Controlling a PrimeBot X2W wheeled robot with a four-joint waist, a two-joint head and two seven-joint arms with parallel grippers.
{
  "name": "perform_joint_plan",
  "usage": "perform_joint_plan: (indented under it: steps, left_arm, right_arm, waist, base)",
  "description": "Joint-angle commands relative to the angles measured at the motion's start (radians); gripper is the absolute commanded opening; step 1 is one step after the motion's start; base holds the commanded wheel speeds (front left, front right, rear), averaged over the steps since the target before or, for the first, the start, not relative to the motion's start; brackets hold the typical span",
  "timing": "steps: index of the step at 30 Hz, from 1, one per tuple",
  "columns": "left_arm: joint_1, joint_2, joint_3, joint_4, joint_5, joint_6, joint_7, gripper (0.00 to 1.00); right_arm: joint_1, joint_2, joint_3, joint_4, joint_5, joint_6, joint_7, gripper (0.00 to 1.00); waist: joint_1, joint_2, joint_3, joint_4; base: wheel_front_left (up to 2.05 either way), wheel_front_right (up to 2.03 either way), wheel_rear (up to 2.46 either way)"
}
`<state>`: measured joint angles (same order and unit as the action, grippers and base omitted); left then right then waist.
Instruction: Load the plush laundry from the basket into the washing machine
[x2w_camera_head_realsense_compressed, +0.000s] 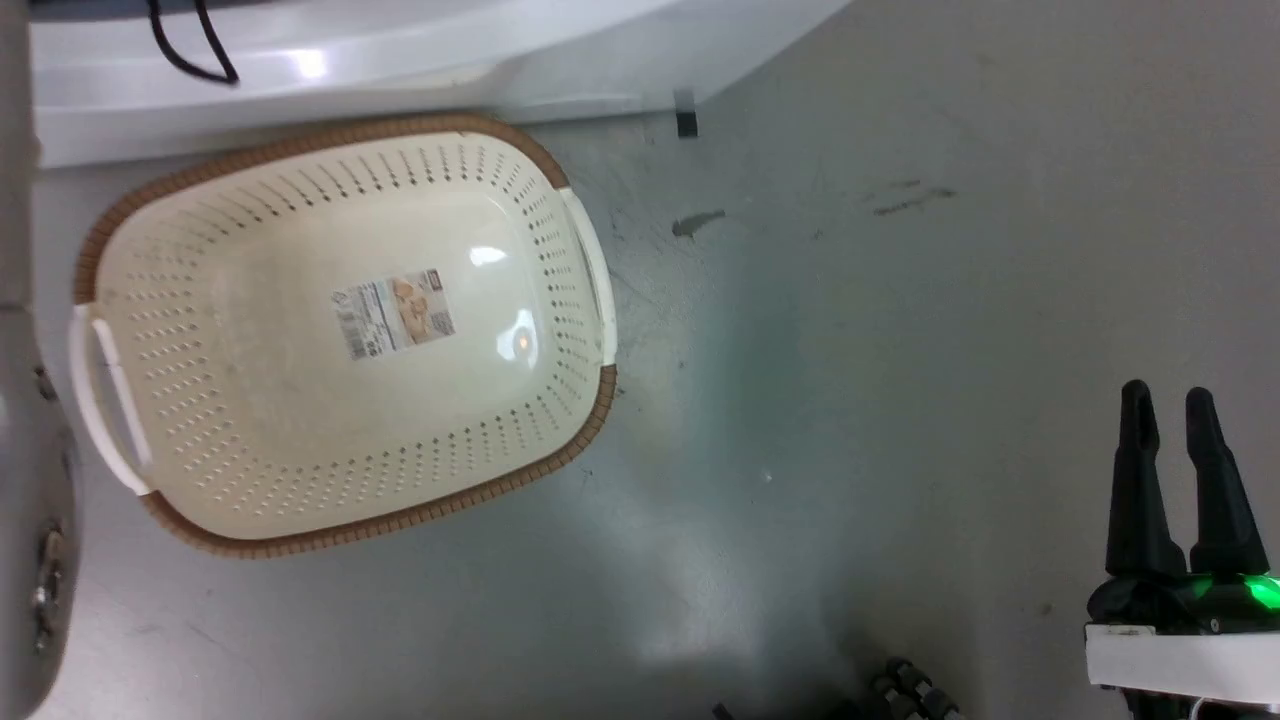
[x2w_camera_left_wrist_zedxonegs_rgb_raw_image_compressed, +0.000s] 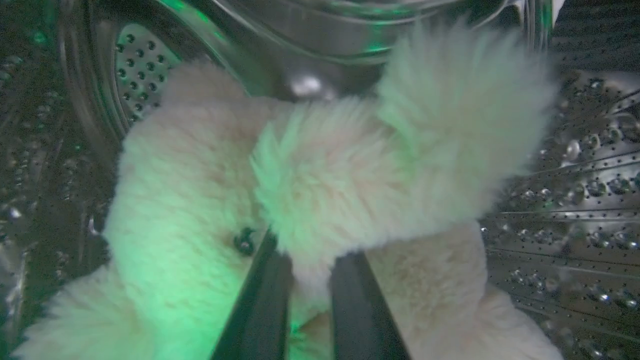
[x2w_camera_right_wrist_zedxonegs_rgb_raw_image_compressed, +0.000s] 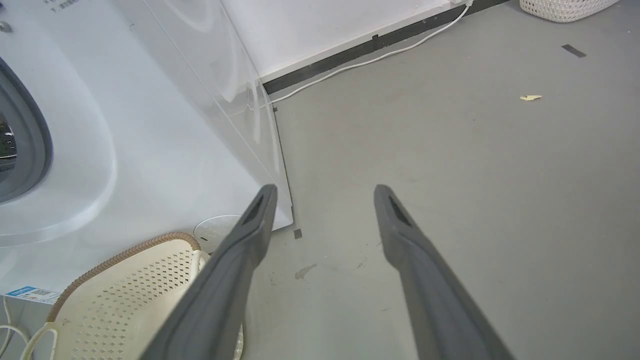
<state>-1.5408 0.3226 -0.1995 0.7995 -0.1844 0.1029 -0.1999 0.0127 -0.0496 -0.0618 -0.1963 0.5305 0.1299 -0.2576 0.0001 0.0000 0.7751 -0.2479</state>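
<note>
The plush laundry (x2w_camera_left_wrist_zedxonegs_rgb_raw_image_compressed: 350, 165) lies inside the perforated steel drum (x2w_camera_left_wrist_zedxonegs_rgb_raw_image_compressed: 575, 200) of the washing machine (x2w_camera_right_wrist_zedxonegs_rgb_raw_image_compressed: 150, 125), tinted by green light. The left pincer (x2w_camera_left_wrist_zedxonegs_rgb_raw_image_compressed: 310, 260) is clenched on it. Its 2 dark fingers (x2w_camera_left_wrist_zedxonegs_rgb_raw_image_compressed: 260, 300) stand close together, and a fold of fur seems pinched between them, though the fur hides the tips. The right pincer (x2w_camera_head_realsense_compressed: 1167, 400) hangs released over the grey floor (x2w_camera_head_realsense_compressed: 900, 350), fingers spread wide. The basket (x2w_camera_head_realsense_compressed: 180, 300) sits on the floor just beside the machine's white front, with 1 paper label (x2w_camera_head_realsense_compressed: 393, 315) on its bottom.
</note>
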Motion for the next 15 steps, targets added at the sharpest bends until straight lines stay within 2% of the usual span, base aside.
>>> perform_joint_plan:
  steps: [1,10,11,13,15]
  left_arm:
    - [-0.050,0.006,-0.007,-0.002,0.007,0.004,0.001,0.00]
    - [-0.098,0.011,-0.019,0.026,0.006,0.002,0.005,0.00]
    - [-0.099,0.007,-0.019,0.032,0.001,-0.001,0.007,0.13]
    - [-0.096,-0.005,-0.018,0.042,-0.009,-0.001,0.003,1.00]
    - [-0.087,-0.016,-0.017,0.052,-0.018,0.001,-0.003,1.00]
  right_arm:
    - [0.002,-0.001,0.009,-0.011,0.007,0.001,-0.004,1.00]
    - [0.006,-0.001,0.025,-0.018,0.017,0.001,-0.004,1.00]
    - [0.006,-0.001,0.024,-0.018,0.016,0.001,-0.004,1.00]
    - [0.004,-0.001,0.020,-0.017,0.013,0.001,-0.004,1.00]
    - [0.000,-0.001,0.019,-0.017,0.008,0.001,-0.004,1.00]
  waist:
    - [-0.0001,0.0000,0.041,-0.018]
    - [-0.0001,0.0000,0.078,-0.027]
    - [-0.0001,0.0000,0.080,-0.026]
    - [-0.0001,0.0000,0.081,-0.022]
    - [-0.0001,0.0000,0.077,-0.019]
  base:
    - [0.00,0.00,0.00]
    - [0.00,0.00,0.00]
    - [0.00,0.00,0.00]
    - [0.00,0.00,0.00]
    - [0.00,0.00,0.00]
